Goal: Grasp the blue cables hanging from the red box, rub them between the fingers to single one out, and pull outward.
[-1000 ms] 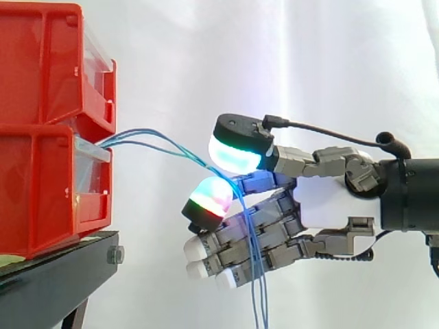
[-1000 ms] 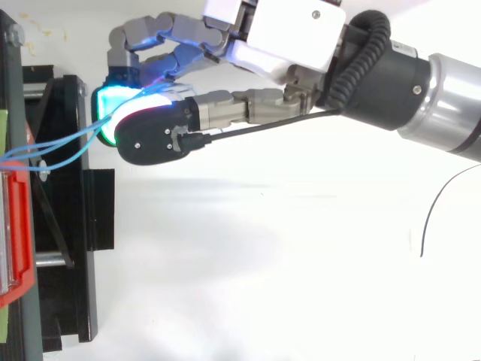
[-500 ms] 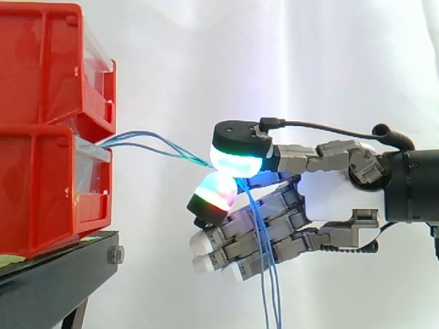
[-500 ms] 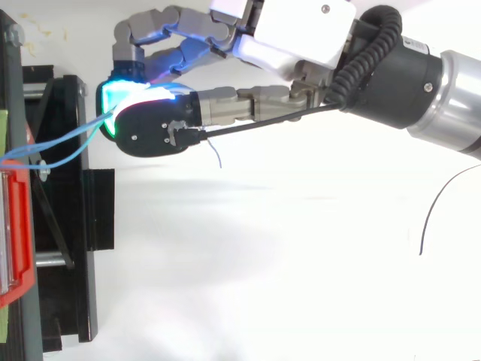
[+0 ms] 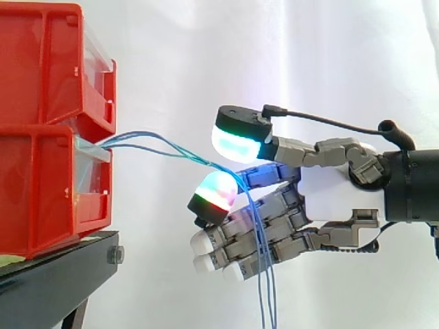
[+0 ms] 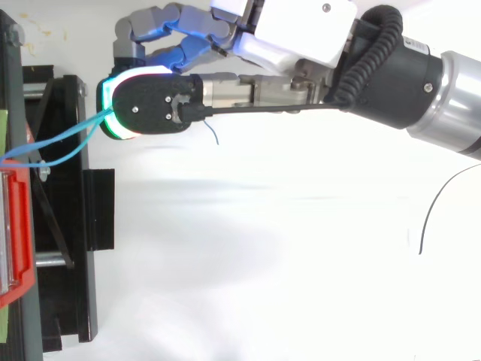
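Thin blue cables (image 5: 171, 147) come out of the lower red box (image 5: 41, 192) and run right to my hand (image 5: 329, 199). They drape over a finger with a red-green pad (image 5: 214, 194), then hang down in front of the lower fingers. The thumb pad (image 5: 239, 140), glowing cyan-green, stands lifted above that finger with a clear gap, not touching the cables. From above, the cables (image 6: 68, 139) reach under the thumb of the hand (image 6: 301, 34), and one loose end (image 6: 213, 135) pokes out beside it.
A second red box (image 5: 41, 62) is stacked on the lower one, both on a black stand (image 5: 55, 281) at the left. A white curtain hangs behind. A thin dark wire (image 6: 432, 218) lies on the white surface at the right.
The thumb pressed down onto the red-green pad with the cables between them half a second ago, and has now lifted off. The hand has barely shifted.
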Controlling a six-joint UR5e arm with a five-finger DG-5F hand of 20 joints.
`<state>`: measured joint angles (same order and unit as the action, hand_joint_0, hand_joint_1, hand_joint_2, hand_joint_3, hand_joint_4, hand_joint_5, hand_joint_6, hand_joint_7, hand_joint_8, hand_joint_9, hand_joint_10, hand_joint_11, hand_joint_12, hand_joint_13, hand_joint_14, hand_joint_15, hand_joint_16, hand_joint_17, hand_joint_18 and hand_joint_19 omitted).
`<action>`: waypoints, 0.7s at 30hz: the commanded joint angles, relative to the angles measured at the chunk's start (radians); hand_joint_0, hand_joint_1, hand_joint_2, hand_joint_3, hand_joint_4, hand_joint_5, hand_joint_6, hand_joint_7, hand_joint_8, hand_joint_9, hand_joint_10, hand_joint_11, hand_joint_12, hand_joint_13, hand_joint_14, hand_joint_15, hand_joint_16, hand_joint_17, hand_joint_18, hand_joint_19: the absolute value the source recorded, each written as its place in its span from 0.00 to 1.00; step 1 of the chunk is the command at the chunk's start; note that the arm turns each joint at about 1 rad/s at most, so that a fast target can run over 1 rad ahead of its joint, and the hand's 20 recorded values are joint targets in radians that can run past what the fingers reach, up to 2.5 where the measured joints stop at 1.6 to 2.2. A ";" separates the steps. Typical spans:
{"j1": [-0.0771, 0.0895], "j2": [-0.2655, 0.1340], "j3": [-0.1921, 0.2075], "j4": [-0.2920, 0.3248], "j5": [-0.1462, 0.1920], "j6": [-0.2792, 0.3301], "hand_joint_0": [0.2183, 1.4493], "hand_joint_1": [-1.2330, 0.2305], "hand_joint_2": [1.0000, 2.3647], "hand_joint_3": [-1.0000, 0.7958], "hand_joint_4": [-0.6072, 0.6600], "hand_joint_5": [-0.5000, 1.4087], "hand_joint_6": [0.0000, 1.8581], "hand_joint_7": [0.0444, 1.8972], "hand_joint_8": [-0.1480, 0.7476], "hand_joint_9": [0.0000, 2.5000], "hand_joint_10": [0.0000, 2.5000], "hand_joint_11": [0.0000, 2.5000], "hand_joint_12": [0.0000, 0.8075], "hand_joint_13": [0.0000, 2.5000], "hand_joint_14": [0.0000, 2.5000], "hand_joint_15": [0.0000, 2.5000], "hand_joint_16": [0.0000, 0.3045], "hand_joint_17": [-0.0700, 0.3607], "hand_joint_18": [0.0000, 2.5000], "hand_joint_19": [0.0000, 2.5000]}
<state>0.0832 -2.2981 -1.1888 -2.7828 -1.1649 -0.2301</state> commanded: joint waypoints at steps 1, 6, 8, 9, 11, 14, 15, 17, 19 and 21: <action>0.000 0.000 0.000 -0.003 0.001 0.000 0.29 0.54 0.00 0.31 0.70 0.22 0.27 0.64 0.46 0.35 0.00 0.11 0.42 0.28 0.00 0.10 0.16 0.41 0.21 0.17; 0.000 0.000 0.000 -0.001 0.001 -0.002 0.33 0.47 0.01 0.38 0.70 0.22 0.27 0.64 0.46 0.36 0.00 0.11 0.41 0.29 0.00 0.10 0.15 0.41 0.22 0.17; 0.001 0.000 0.000 -0.001 0.002 -0.002 0.34 0.44 0.01 0.41 0.71 0.22 0.27 0.64 0.45 0.36 0.00 0.11 0.41 0.29 0.00 0.10 0.15 0.41 0.22 0.17; 0.001 -0.001 0.000 0.000 0.004 -0.002 0.34 0.43 0.01 0.41 0.71 0.22 0.27 0.64 0.45 0.36 0.00 0.11 0.41 0.29 0.00 0.10 0.15 0.41 0.22 0.17; 0.001 0.000 0.000 0.000 0.007 -0.002 0.34 0.42 0.01 0.42 0.71 0.22 0.27 0.63 0.45 0.36 0.00 0.11 0.41 0.29 0.00 0.10 0.15 0.41 0.22 0.17; 0.001 0.000 0.000 0.000 0.007 -0.002 0.35 0.38 0.01 0.41 0.71 0.22 0.27 0.63 0.45 0.35 0.00 0.11 0.41 0.29 0.00 0.10 0.16 0.41 0.22 0.17; 0.000 -0.001 0.000 0.000 0.005 0.000 0.34 0.38 0.01 0.41 0.71 0.22 0.27 0.63 0.45 0.35 0.00 0.11 0.40 0.28 0.00 0.10 0.15 0.41 0.22 0.16; 0.000 0.000 0.000 -0.001 0.005 0.002 0.34 0.37 0.01 0.41 0.71 0.22 0.27 0.63 0.44 0.35 0.00 0.12 0.40 0.28 0.00 0.11 0.15 0.41 0.22 0.17; 0.001 0.000 0.000 -0.003 0.005 0.002 0.34 0.35 0.01 0.40 0.71 0.22 0.27 0.63 0.44 0.34 0.00 0.11 0.40 0.28 0.00 0.11 0.15 0.40 0.22 0.17; 0.000 0.000 0.000 -0.003 0.005 0.003 0.34 0.35 0.01 0.38 0.71 0.22 0.27 0.63 0.44 0.34 0.00 0.11 0.40 0.28 0.00 0.11 0.15 0.40 0.22 0.17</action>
<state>0.0833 -2.2981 -1.1888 -2.7847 -1.1596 -0.2285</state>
